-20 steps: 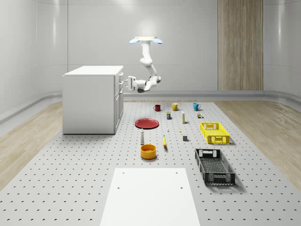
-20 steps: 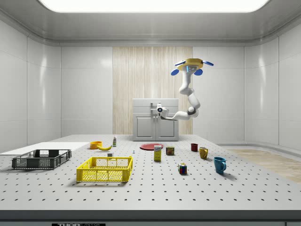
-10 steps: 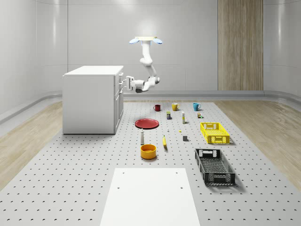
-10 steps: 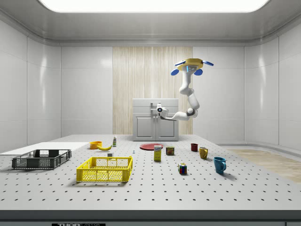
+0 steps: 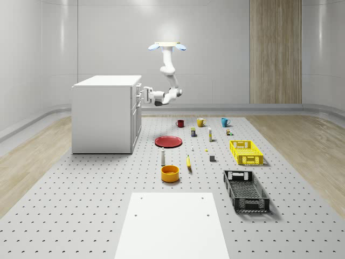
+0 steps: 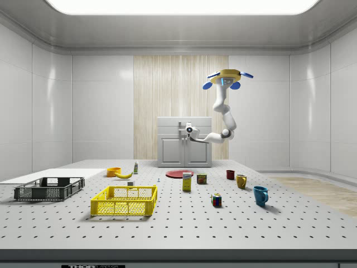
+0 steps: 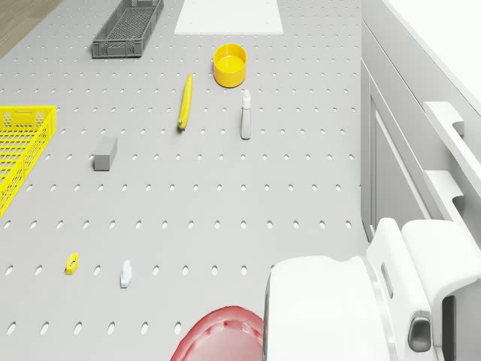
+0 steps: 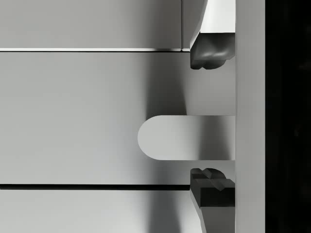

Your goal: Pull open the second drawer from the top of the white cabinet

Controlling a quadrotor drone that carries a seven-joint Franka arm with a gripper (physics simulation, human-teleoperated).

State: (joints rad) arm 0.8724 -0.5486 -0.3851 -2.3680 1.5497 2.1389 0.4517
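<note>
Since 1 second ago our gripper [image 5: 142,95] has closed in on the cabinet [image 5: 103,114]. Our fingers [image 8: 209,48] stand apart, 1 on either side of the drawer handle [image 8: 187,137] (no contact visible), with the drawer shut. Our drone [image 5: 167,46] hovers beside the cabinet, above the red plate [image 5: 168,141].

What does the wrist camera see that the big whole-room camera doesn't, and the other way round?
Wrist view: up close, the drawer handle sits between the open gripper's dark fingertips. Whole-scene view: the drone hovering beside the white cabinet, plus the red plate and yellow crate on the perforated tabletop. Both: the cabinet's drawer front with the gripper at it.
</note>
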